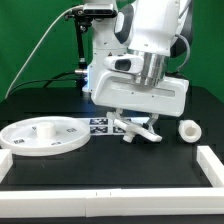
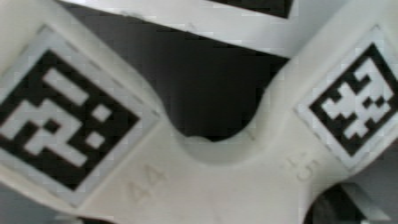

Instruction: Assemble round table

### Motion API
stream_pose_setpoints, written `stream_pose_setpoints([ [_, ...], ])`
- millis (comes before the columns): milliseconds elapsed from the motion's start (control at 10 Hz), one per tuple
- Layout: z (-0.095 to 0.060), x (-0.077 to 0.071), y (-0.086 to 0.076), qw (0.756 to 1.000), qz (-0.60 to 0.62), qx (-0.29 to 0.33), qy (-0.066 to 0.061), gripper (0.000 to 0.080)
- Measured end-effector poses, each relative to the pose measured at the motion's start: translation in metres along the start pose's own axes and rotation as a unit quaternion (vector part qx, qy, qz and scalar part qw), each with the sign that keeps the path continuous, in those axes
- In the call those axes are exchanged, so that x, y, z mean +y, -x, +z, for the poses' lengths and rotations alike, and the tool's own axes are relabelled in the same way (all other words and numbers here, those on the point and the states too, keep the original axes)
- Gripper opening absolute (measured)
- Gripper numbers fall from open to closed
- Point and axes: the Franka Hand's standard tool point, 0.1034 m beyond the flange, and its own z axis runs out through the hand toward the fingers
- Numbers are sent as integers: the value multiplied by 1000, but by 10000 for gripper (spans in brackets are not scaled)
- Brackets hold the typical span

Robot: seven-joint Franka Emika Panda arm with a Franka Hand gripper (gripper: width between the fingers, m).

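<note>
The large rimmed round disc (image 1: pixel 45 136) lies flat on the black table at the exterior view's left. The short thick leg (image 1: pixel 190 130) lies at the right. The flat elongated base piece (image 1: pixel 142 131) sits in the middle, directly under my gripper (image 1: pixel 133 119), whose fingers reach down onto it and appear closed on it. In the wrist view the base piece (image 2: pixel 214 170) fills the frame very close up, with a black-white tag on each arm (image 2: pixel 68 120). My fingertips are hidden there.
The marker board (image 1: pixel 102 124) lies just behind the base piece. White border rails run along the front (image 1: pixel 110 172) and the right side (image 1: pixel 214 160). A green backdrop and a black stand are behind the arm.
</note>
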Motion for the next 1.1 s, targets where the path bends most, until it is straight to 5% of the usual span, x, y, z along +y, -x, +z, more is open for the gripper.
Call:
stream_pose_setpoints([
  [100,0,0,0,1000,0,0,0,588],
  [400,-2,2,1,1000,-12,-6,-2,646],
  [800,-60,27,-5,998,-2,-29,-64,648],
  [1100,-70,67,-23,997,-26,-33,-70,648],
])
